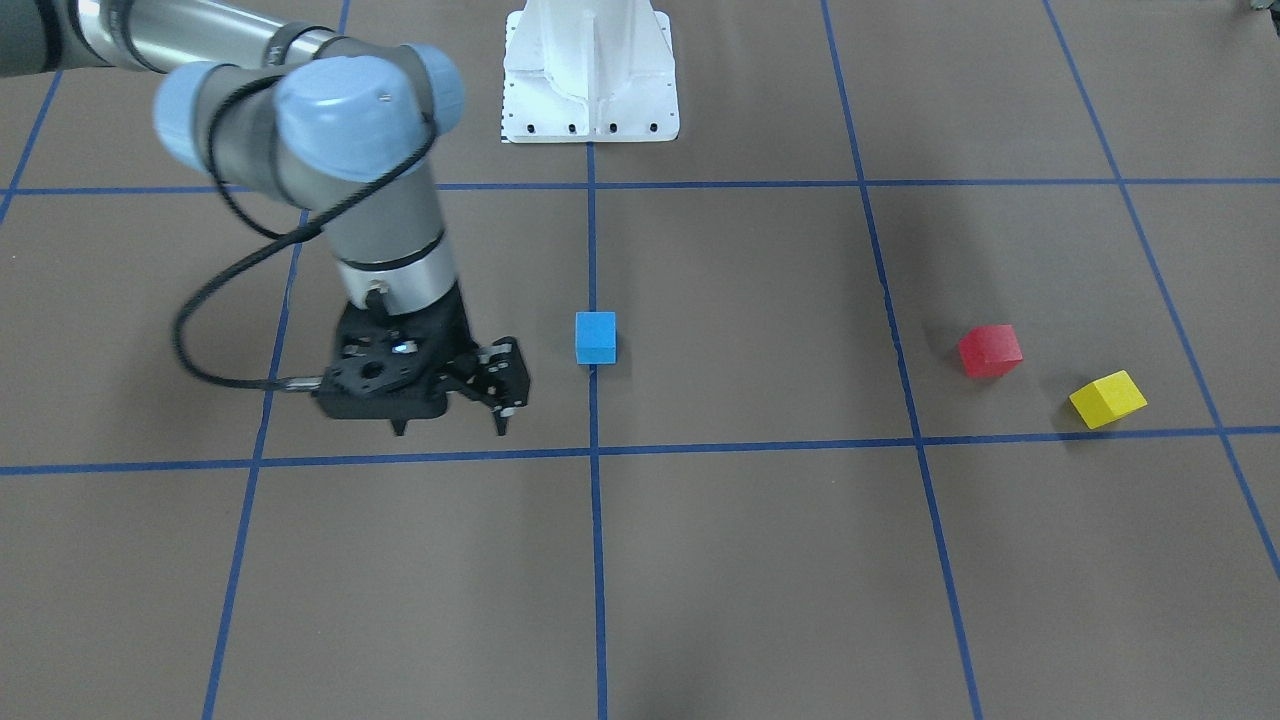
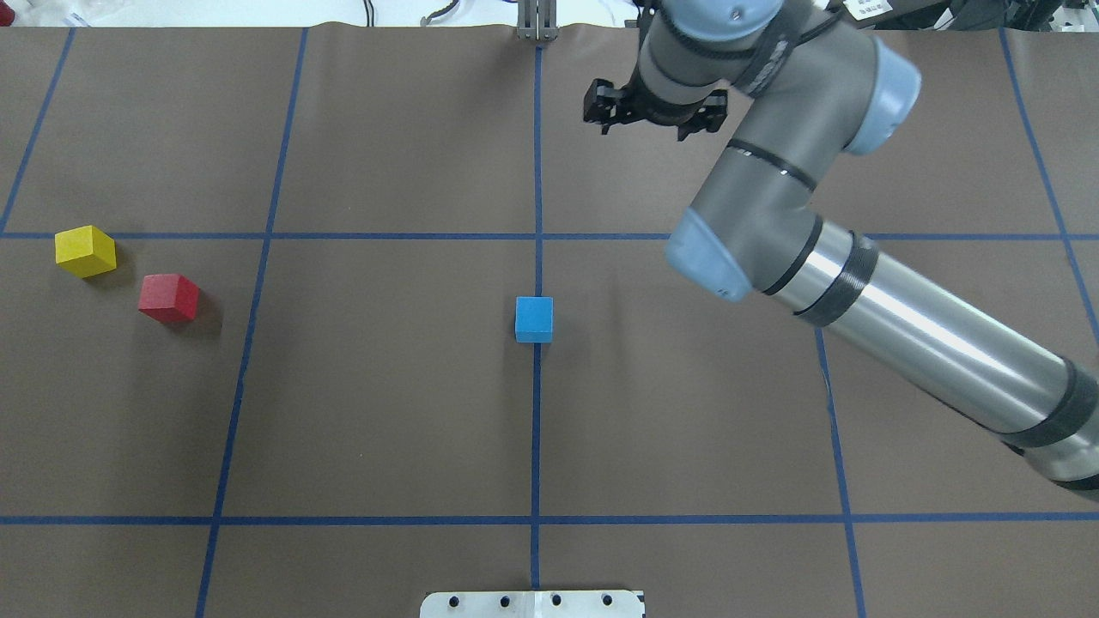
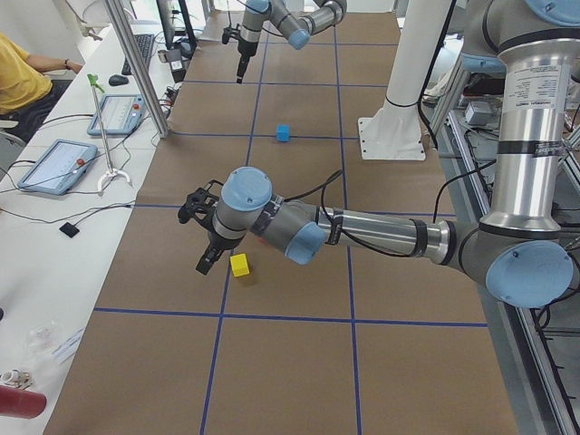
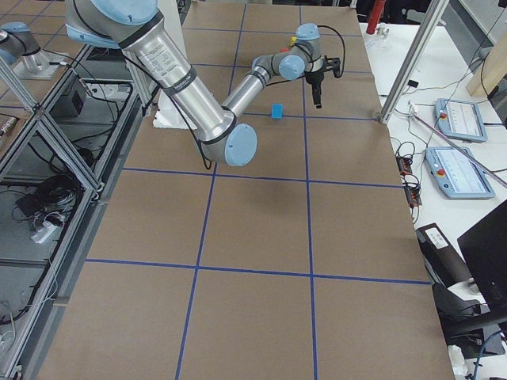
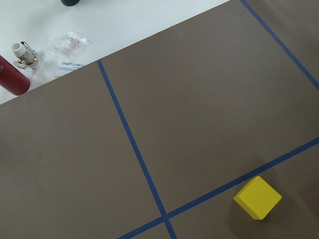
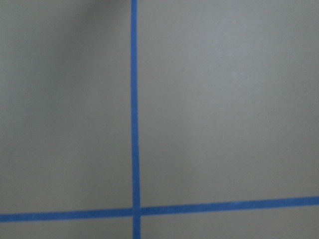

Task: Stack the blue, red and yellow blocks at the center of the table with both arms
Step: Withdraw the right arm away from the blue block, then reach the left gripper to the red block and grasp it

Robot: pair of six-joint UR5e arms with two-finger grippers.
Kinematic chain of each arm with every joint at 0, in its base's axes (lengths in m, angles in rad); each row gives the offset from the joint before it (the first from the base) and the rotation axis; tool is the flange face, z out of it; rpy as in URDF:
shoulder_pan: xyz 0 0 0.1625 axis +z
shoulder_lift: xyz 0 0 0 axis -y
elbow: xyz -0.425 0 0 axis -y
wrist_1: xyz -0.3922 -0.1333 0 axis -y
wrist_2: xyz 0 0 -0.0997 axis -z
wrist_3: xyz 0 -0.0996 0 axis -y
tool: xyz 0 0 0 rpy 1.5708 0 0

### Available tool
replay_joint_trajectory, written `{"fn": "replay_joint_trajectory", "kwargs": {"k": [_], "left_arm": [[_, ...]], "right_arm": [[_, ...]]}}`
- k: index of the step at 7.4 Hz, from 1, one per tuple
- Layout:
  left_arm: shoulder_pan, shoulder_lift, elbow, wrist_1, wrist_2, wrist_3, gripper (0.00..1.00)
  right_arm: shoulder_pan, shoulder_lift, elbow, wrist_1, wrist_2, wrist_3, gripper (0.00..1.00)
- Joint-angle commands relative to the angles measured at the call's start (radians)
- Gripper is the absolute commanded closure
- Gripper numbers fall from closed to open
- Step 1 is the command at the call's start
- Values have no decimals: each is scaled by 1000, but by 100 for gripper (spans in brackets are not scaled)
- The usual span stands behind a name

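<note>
The blue block [image 2: 534, 318] sits on the centre line of the brown table; it also shows in the front view [image 1: 595, 337]. The red block [image 2: 169, 297] and the yellow block [image 2: 85, 251] lie apart near the table's left end. My right gripper [image 2: 648, 129] is open and empty, above the table beyond and to the right of the blue block; it also shows in the front view [image 1: 451, 428]. My left gripper [image 3: 204, 267] shows only in the exterior left view, right beside the yellow block [image 3: 239, 265]; it is open. The left wrist view shows the yellow block [image 5: 257, 197] at lower right.
The white robot base plate [image 1: 590, 80] stands at the robot's edge of the table. A metal post [image 2: 537, 21] stands at the far edge. A red cylinder [image 5: 12, 77] and a plastic bag [image 5: 70, 45] lie beyond the table's far edge, towards the left. Operators' tablets [image 3: 59, 163] sit alongside.
</note>
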Motion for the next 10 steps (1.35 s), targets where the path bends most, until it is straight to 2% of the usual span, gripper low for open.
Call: {"fn": "replay_joint_trajectory", "kwargs": {"k": [1,2,3,4,5,7,10], "left_arm": [[159,4,-67,-45,7,-400,0],[254,9,-80,-70,78,-499,0],[367,13,-87,-74,153,-580,0],[484,13,-89,-76,270,-611,0],[583,15,-86,-76,342,-637,0],[719,0,-63,-78,418,-697,0],[738,-39,21,-81,426,-687,0]], "right_arm": [[267,-190,76,-5,191,-371,0],[395,-274,75,-5,268,-605,0],[492,-348,66,-3,307,-802,0],[578,-415,50,-2,385,-960,0],[632,-478,50,4,451,-1065,0],[650,-511,50,6,456,-1098,0],[648,-509,50,7,455,-1097,0]]}}
